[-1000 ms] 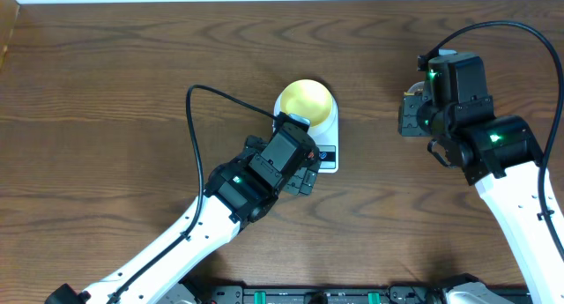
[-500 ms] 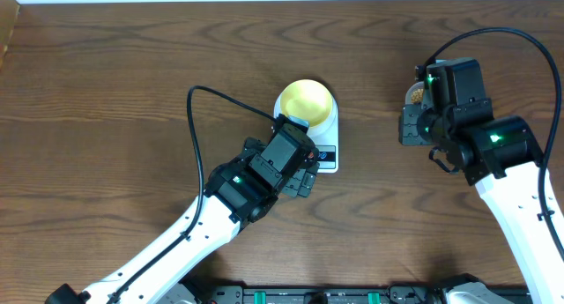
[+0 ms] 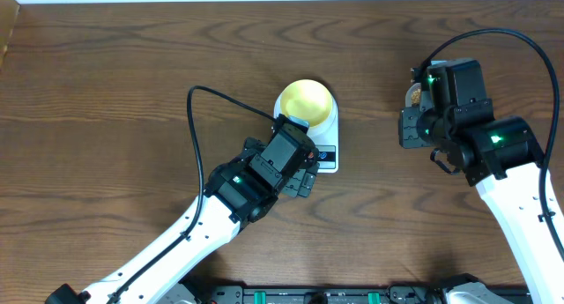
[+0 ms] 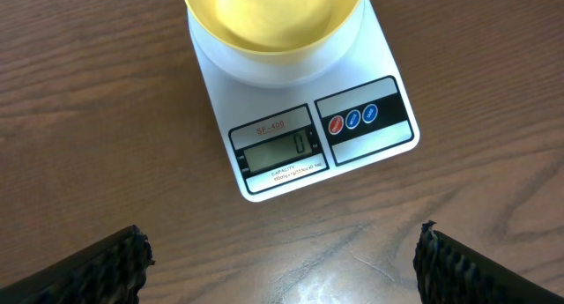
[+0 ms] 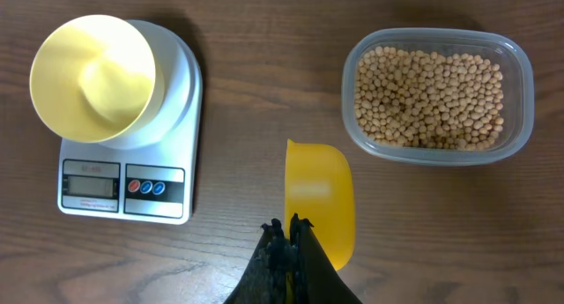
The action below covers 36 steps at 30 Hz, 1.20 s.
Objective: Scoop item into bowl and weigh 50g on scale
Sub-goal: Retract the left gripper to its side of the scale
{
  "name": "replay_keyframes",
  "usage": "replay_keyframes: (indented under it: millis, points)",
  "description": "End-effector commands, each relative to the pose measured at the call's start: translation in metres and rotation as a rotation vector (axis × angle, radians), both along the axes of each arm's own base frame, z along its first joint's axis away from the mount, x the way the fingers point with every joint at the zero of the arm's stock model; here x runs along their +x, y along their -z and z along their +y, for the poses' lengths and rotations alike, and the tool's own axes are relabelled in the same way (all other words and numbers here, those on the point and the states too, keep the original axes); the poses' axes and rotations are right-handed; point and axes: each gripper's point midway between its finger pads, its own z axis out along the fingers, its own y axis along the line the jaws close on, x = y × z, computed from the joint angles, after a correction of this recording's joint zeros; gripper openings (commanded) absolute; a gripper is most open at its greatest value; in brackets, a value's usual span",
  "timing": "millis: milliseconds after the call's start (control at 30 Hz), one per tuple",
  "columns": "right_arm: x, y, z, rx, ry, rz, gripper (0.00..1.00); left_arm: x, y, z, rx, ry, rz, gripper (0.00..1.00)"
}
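The pale yellow bowl (image 3: 305,100) (image 4: 273,13) (image 5: 92,70) stands empty on the white scale (image 3: 327,156) (image 4: 352,141) (image 5: 172,185), whose display reads 0. My left gripper (image 4: 282,269) (image 3: 304,176) hovers open just in front of the scale, with only bare table between its fingers. My right gripper (image 5: 290,229) is shut on the handle of a yellow scoop (image 5: 322,207), which looks empty and hangs above the table between scale and tub. The tan beans (image 5: 427,97) (image 3: 411,93) fill a clear tub (image 5: 525,119); overhead, my right arm hides most of it.
The dark wooden table (image 3: 123,92) stretches wide to the left and back. The left arm's black cable (image 3: 196,137) loops above the table beside the scale. A rail with connectors (image 3: 335,295) runs along the front edge.
My right arm has shifted slightly, uncovering a bit of the beans in the overhead view. The left arm, scale and bowl have not moved.
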Motion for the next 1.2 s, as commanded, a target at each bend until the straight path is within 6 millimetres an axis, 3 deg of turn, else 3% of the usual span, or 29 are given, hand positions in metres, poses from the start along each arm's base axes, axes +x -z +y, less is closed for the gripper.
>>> replay_keyframes:
  millis: [0,733,900,1167]
  points:
    - [0.002,-0.013,0.0,-0.003,-0.022,-0.04,0.01,-0.002,0.002,0.002,0.008,0.004,0.001,0.98]
    - [0.011,-0.02,-0.003,-0.033,-0.029,-0.09,0.01,-0.002,0.003,0.003,0.011,0.004,0.004,0.98]
    - [0.01,-0.019,-0.003,-0.016,-0.005,-0.084,0.01,-0.006,0.006,0.007,0.063,0.066,0.012,0.98]
    - [0.008,-0.018,-0.004,-0.02,-0.005,-0.074,0.01,-0.03,0.015,-0.006,0.008,0.367,0.136,0.98]
